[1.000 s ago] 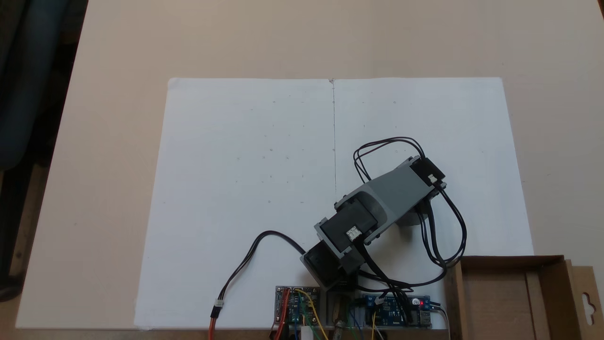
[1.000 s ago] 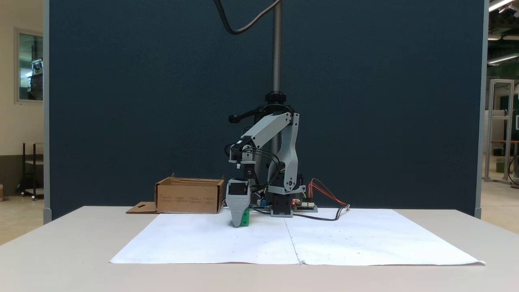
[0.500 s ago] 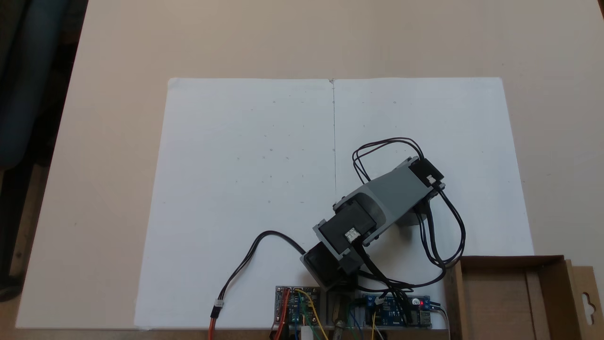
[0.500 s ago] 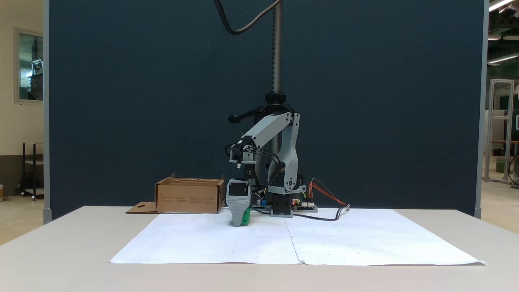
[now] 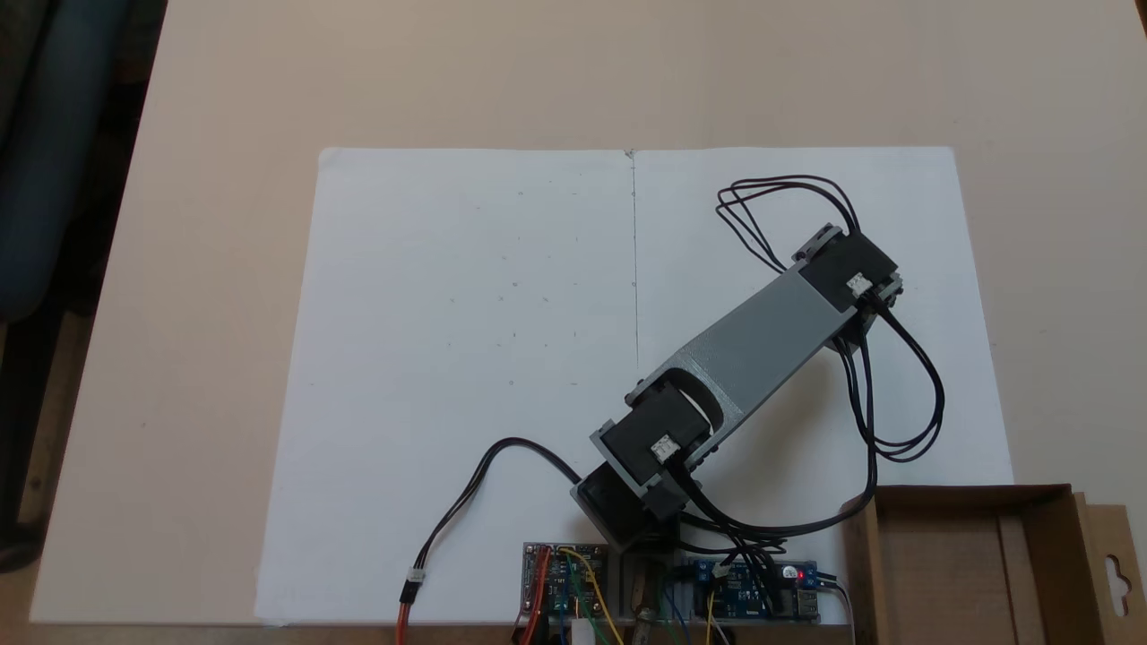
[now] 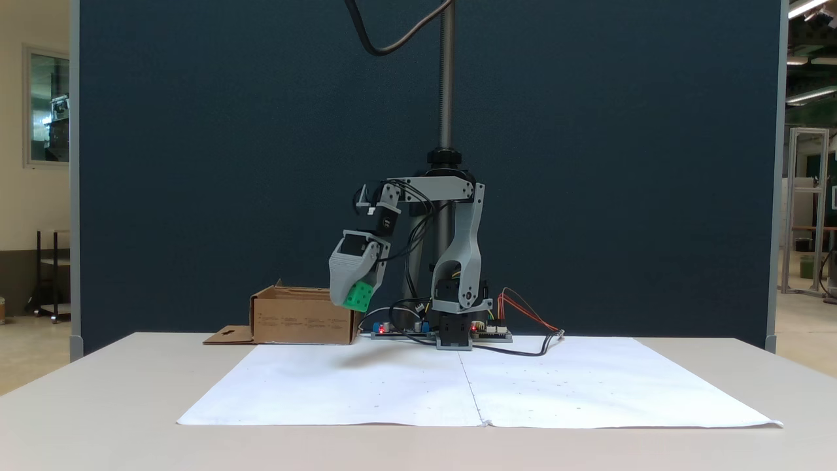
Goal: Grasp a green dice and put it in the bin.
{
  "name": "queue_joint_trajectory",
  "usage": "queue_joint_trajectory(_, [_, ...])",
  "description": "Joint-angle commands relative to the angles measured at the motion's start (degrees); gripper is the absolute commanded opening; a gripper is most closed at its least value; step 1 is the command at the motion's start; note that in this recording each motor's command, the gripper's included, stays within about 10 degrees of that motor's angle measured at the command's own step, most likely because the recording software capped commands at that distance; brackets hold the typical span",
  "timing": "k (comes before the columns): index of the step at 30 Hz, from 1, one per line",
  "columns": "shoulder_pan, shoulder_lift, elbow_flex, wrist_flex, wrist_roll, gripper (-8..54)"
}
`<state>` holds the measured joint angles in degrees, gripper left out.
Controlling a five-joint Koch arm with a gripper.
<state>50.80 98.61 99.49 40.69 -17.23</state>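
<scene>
Your end effector pinches the green dice above the bench.
The bin sits lower, toward the left in this fixed view.

Grey printed links on this arm, with black servo blocks bolted in at the joints. Small white connector plugs sit on the servo faces. Bundles of thin black cable loop off the far end and trail back to the base. In a fixed view the gripper shows a pale grey tapered jaw shell under a black motor. Down at the base, blue circuit boards with a red light, and red, yellow and orange wires.
</scene>
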Motion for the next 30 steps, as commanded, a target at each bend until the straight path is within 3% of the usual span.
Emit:
queue_joint_trajectory(1, [4.0,3.0,-5.4,1.3,9.6,11.7])
queue_joint_trajectory(5, [9.3,2.9,-9.4,1.3,17.8,11.7])
queue_joint_trajectory(20, [39.9,-10.9,-26.2,0.8,17.2,11.7])
queue_joint_trajectory(30, [49.9,-17.4,-27.6,0.8,10.9,11.7])
